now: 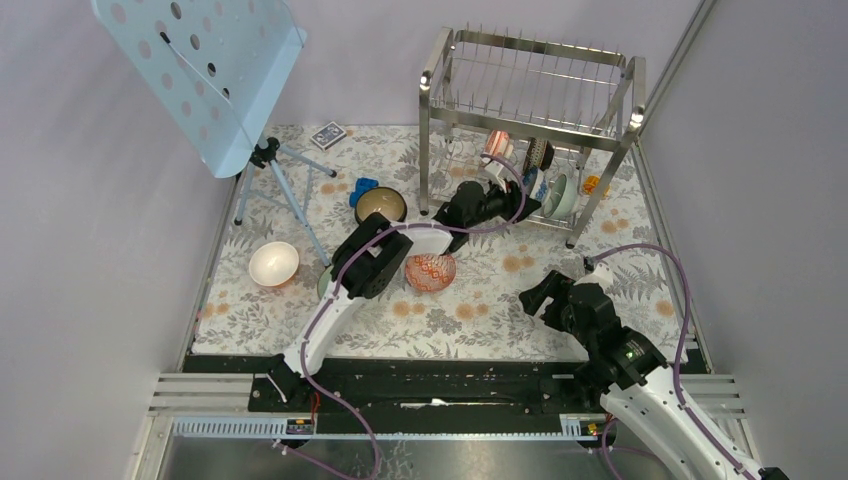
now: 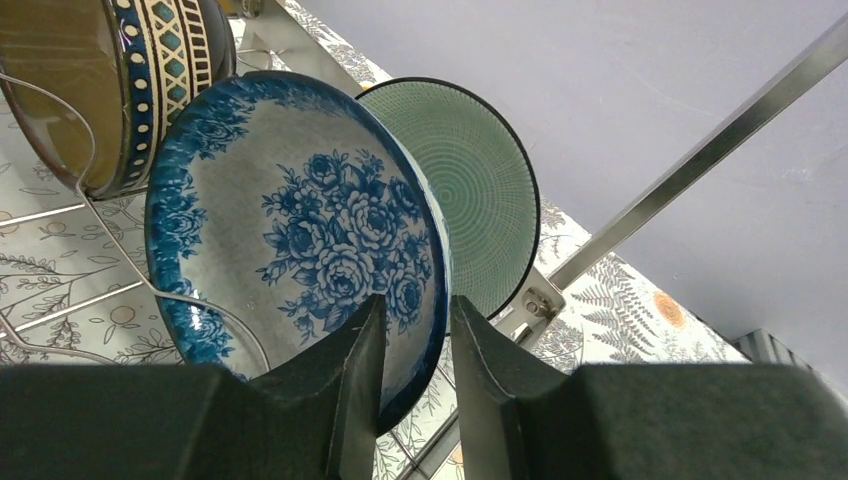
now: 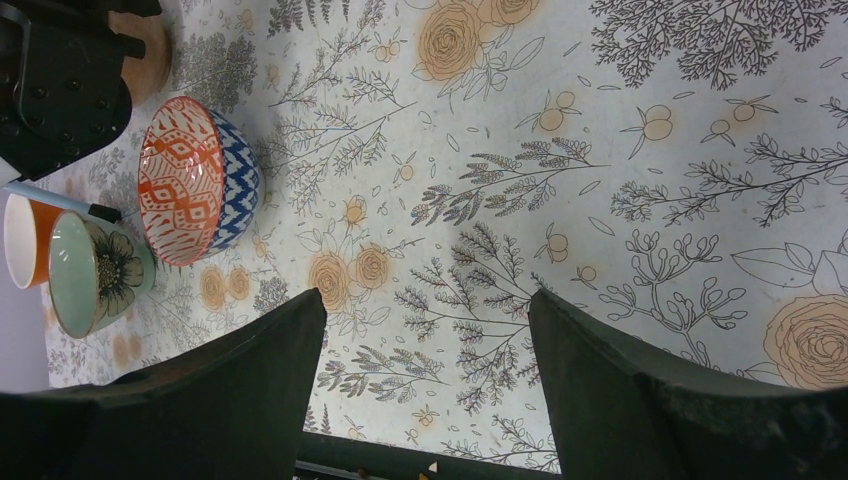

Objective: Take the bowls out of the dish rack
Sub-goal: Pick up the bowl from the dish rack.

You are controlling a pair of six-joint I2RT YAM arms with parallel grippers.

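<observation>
The steel dish rack [image 1: 436, 110] stands at the back of the table. On its lower tier several bowls stand on edge: a blue-and-white bowl [image 2: 300, 230], a pale green bowl [image 2: 470, 190] behind it, and a dark brown patterned bowl [image 2: 100, 90]. My left gripper [image 2: 418, 305] reaches into the lower tier [image 1: 505, 195] and is closing on the blue-and-white bowl's rim, one finger inside and one outside. My right gripper [image 3: 425, 300] hangs open over bare cloth near the front right [image 1: 535, 295], holding nothing.
On the flowered cloth sit an orange-red patterned bowl [image 1: 430, 271], a white bowl [image 1: 273, 263], a brown bowl with tan inside [image 1: 380, 204] and a green flowered bowl [image 3: 95, 270]. A pale blue music stand [image 1: 200, 70] on a tripod [image 1: 285, 190] fills the back left.
</observation>
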